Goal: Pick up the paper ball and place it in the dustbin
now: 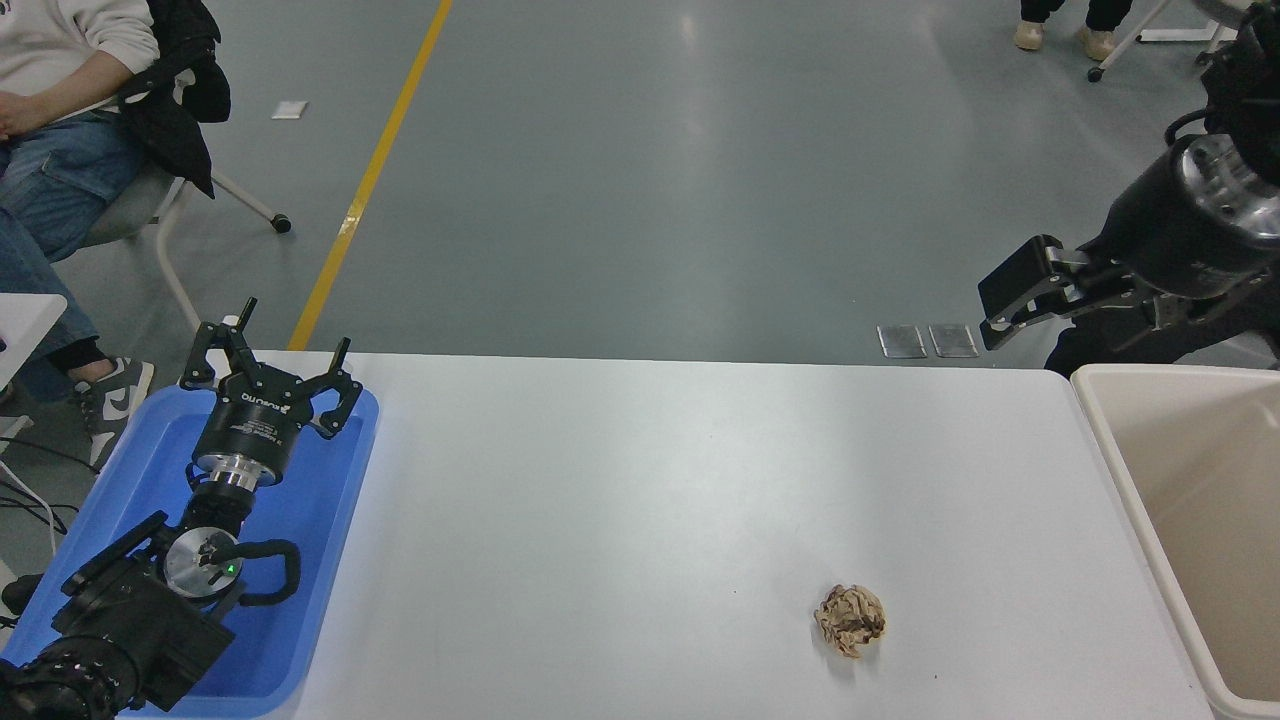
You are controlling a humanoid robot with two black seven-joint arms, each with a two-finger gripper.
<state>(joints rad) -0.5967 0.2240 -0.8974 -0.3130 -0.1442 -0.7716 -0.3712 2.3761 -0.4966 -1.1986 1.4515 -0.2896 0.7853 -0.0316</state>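
Paper ball [851,620] is seen loose on the white tabletop [640,480], near-right, apart from the beige dustbin [1120,470].

Dustbin interior is seen bare where visible; the blue tray [330,560] is overlain by the parked left tool [268,372], fingers spread. Right tool [1000,310] is held high beyond the tabletop's far edge above the grey floor [650,180], spread, gripping nothing.

White lettering is seen on the left end effector [268,378] body, upright and partly legible.
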